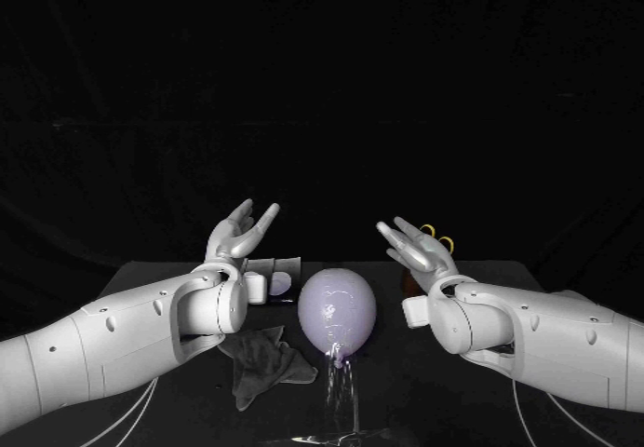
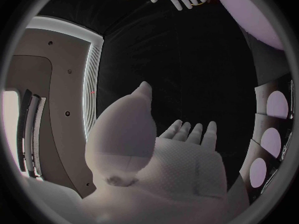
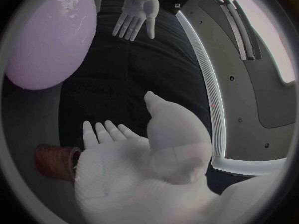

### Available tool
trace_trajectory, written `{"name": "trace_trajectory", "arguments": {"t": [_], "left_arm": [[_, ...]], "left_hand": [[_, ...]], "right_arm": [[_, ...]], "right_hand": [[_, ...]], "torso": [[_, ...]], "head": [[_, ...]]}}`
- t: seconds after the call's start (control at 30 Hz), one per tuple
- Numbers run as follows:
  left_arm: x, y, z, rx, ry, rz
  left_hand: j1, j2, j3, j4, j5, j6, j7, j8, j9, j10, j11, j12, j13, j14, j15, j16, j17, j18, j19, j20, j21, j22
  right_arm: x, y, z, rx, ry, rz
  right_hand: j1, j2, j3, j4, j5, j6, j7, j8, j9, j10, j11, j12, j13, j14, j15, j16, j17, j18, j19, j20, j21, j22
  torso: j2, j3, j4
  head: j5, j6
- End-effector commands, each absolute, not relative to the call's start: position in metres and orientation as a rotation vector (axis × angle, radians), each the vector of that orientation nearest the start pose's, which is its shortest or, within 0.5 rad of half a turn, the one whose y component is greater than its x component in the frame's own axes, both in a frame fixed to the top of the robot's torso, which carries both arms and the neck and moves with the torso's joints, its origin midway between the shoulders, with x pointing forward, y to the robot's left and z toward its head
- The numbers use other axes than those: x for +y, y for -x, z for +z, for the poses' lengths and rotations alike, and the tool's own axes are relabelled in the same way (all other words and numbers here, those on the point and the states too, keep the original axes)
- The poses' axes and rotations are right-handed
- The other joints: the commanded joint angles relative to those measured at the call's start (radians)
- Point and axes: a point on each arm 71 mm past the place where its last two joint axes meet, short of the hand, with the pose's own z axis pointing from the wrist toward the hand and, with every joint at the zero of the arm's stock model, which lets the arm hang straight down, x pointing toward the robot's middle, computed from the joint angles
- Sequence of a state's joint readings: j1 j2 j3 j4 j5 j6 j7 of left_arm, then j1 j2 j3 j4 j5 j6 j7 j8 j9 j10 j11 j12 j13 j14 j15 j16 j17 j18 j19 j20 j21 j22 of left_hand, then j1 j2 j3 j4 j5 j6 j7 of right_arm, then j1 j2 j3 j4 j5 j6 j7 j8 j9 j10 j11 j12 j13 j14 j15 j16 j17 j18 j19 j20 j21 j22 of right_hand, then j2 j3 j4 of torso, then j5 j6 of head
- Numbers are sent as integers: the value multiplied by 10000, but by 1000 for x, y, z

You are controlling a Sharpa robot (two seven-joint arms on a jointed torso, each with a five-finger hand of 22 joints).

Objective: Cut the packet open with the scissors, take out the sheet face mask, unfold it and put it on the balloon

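Head view: my left hand (image 1: pixel 242 233) and right hand (image 1: pixel 413 244) are raised above the desk (image 1: pixel 516 273), fingers spread, holding nothing. The packet (image 1: pixel 279 281) lies partly behind my left wrist, its print too small to read. The scissors (image 1: pixel 437 237) show yellow handles past my right hand, above a brown holder (image 1: pixel 410 279); the blades are hidden. The balloon (image 1: pixel 336 303) sits between my arms on a clear stand (image 1: pixel 342 396), with a grey cloth (image 1: pixel 261 358) beside it.

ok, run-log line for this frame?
left robot hand: open, raised | right robot hand: open, raised | balloon: centre | scissors: behind right robot hand
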State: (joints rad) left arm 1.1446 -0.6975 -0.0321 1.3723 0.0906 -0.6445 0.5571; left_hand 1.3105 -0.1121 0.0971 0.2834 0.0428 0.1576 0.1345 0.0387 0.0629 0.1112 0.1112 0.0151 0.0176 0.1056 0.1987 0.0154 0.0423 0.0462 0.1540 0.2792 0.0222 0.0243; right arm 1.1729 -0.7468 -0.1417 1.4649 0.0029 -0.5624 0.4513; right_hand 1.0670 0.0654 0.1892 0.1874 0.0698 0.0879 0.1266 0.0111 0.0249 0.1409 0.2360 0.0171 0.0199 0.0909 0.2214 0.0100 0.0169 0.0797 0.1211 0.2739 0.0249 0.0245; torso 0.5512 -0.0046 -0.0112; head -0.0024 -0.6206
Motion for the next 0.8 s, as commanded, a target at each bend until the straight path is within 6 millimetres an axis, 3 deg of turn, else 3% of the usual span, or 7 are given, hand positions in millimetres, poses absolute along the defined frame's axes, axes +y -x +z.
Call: {"name": "trace_trajectory", "arguments": {"t": [0.03, 0.23, 0.27, 0.6, 0.8], "left_arm": [[200, -511, -204, 11231, 12058, -13607], [200, -511, -204, 11231, 12058, -13607], [212, -507, -201, 11141, 12032, -13555], [219, -503, -199, 11110, 12034, -13568], [222, -501, -198, 11060, 12091, -13602]], "left_hand": [[546, -51, 34, 145, 65, 144, 288, 46, 32, 52, 113, 42, 22, 41, 124, 54, 22, 118, 54, 174, 44, 22], [545, -49, 34, 145, 65, 174, 304, 56, 44, 72, 125, 47, 26, 58, 124, 58, 30, 118, 4, 172, 36, 15], [545, -50, 33, 145, 65, 177, 306, 57, 45, 74, 127, 48, 27, 59, 125, 59, 30, 119, -4, 171, 34, 13], [557, 7, 60, 141, 63, 256, 364, 90, 76, 163, 183, 65, 41, 120, 153, 79, 53, 128, -13, 166, 37, 16], [626, 84, 136, 134, 60, 330, 432, 124, 109, 278, 252, 78, 53, 349, 317, 145, 134, 135, 191, 172, 109, 61]], "right_arm": [[-183, -485, -228, 15170, -10913, 14408], [-182, -487, -228, 15497, -10740, 14595], [-194, -488, -219, 14929, -9805, 14134], [-204, -491, -212, 14491, -9451, 13867], [-207, -492, -209, 14358, -9271, 13801]], "right_hand": [[613, 69, 101, 12, 137, 273, 1620, 119, 57, 242, 172, 80, 49, 174, 173, 108, 49, 214, 51, 185, 60, 29], [753, 104, 88, -39, 241, 436, 1650, 171, 100, 438, 195, 101, 67, 342, 194, 145, 82, 279, 139, 187, 110, 57], [769, 105, 87, -47, 259, 461, 1651, 177, 107, 455, 195, 102, 68, 349, 195, 146, 83, 283, 139, 188, 113, 57], [905, 111, 89, -129, 435, 569, 1659, 212, 136, 573, 201, 106, 76, 441, 203, 157, 99, 306, 159, 189, 138, 68], [1007, 122, 109, -206, 546, 604, 1668, 222, 145, 656, 230, 111, 82, 527, 243, 171, 114, 310, 204, 192, 169, 83]], "torso": [[2, -2, -2], [2, -2, -2], [48, -14, -22], [59, -3, -35], [51, -1, -19]], "head": [[0, 2], [0, 2], [-108, -150], [-152, -201], [-185, -252]]}}
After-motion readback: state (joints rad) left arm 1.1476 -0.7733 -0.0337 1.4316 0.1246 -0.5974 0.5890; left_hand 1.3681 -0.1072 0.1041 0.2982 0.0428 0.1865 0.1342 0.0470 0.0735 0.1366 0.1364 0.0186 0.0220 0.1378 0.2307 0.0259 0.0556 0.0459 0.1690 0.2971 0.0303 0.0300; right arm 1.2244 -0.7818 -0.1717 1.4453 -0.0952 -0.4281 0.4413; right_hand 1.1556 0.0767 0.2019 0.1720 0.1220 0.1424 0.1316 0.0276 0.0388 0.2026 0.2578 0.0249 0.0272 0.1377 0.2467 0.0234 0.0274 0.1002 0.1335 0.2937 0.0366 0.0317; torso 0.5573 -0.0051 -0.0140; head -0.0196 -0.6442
